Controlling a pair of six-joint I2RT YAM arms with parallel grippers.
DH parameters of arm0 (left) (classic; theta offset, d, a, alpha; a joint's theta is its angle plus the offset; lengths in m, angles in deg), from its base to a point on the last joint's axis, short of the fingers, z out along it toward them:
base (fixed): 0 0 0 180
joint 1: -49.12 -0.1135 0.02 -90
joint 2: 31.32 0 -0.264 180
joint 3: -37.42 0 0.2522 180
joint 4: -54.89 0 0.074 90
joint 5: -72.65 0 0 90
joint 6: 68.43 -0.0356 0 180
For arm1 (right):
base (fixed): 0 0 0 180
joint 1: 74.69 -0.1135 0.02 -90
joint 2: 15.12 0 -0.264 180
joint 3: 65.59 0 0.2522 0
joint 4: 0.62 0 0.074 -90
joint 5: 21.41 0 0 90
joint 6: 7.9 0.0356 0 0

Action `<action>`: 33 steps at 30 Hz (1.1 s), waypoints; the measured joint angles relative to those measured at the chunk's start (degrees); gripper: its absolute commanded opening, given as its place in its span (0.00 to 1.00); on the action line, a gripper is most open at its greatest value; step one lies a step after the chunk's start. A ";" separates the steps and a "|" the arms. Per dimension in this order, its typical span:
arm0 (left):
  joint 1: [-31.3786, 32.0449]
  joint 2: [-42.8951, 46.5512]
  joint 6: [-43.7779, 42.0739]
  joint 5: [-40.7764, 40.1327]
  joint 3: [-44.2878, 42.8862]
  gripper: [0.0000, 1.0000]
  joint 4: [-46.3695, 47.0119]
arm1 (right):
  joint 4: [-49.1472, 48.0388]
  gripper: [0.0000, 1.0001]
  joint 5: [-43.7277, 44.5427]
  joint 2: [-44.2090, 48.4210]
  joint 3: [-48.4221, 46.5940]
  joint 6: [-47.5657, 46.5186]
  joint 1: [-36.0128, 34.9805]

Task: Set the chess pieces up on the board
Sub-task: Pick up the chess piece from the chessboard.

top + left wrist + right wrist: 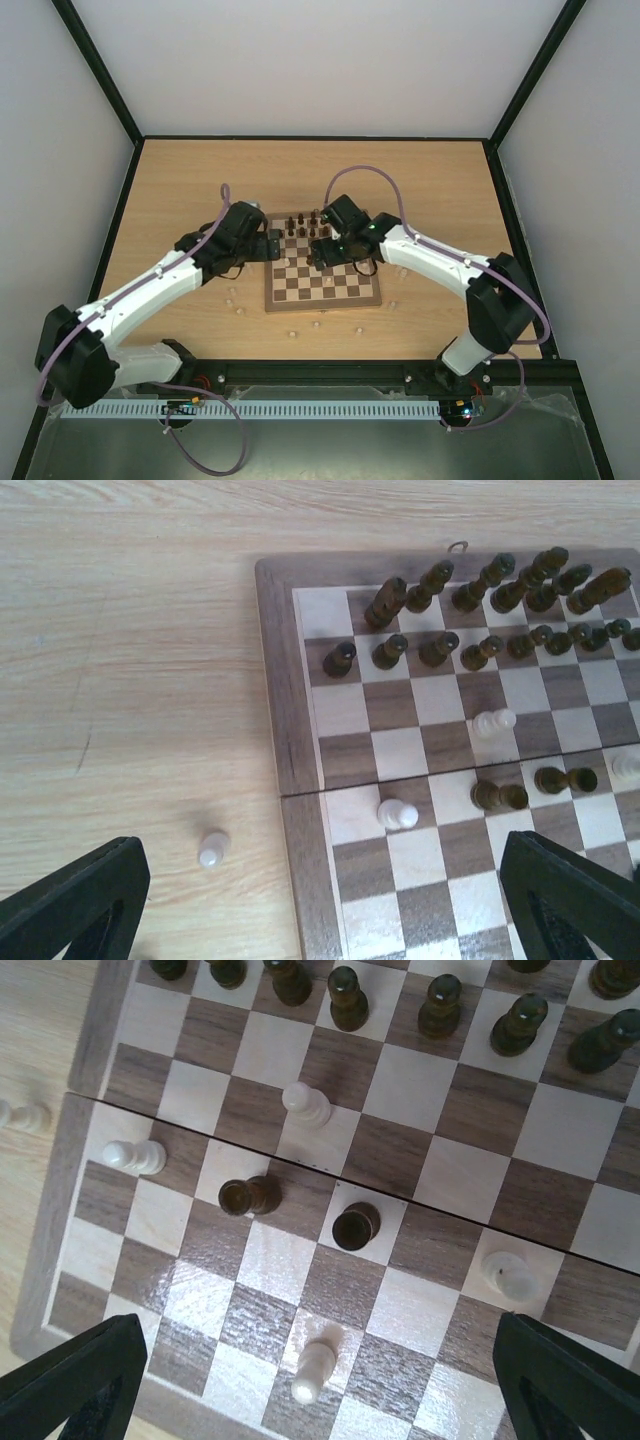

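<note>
Light-wood tabletop (440,190), black frame (102,75), white walls (310,60).

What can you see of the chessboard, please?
The board is a square wooden chessboard with dark-brown and cream checks inside a mid-brown frame. A seam crosses its middle, and a small metal loop sits at its far edge. It lies flat on the light-wood table between the two arms. Dark pieces crowd its two far rows; a few pale pieces and dark ones sit mid-board.

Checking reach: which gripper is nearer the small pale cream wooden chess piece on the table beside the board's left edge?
Left. The left gripper hovers almost over the pale cream piece; the right gripper hovers above the checkered wooden board, farther right.
</note>
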 measured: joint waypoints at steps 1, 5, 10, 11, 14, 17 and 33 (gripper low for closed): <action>0.00 0.94 0.17 0.24 0.70 0.99 -0.13 | 0.39 0.92 1.14 -1.03 -0.72 0.17 -0.66; 0.00 5.73 0.46 0.79 3.04 0.99 -0.59 | 1.51 0.83 3.80 -4.02 -2.54 0.63 -1.51; 0.00 9.16 0.46 1.29 4.87 0.99 -0.72 | 2.64 0.55 5.99 -7.28 -4.70 1.55 -1.55; 0.00 9.29 0.44 1.46 5.11 0.99 -0.72 | 2.89 0.52 6.25 -7.76 -5.20 1.42 -1.55; 0.00 9.31 0.42 2.14 5.46 0.99 -0.76 | 3.65 0.48 6.60 -9.42 -6.93 1.73 -1.55; 0.02 9.31 0.39 2.56 5.51 0.99 -0.74 | 4.28 0.47 6.75 -10.88 -8.44 1.68 -1.55; 0.04 9.31 0.37 3.61 5.53 0.99 -0.68 | 7.56 0.28 7.78 -16.28 -11.10 0.98 -2.36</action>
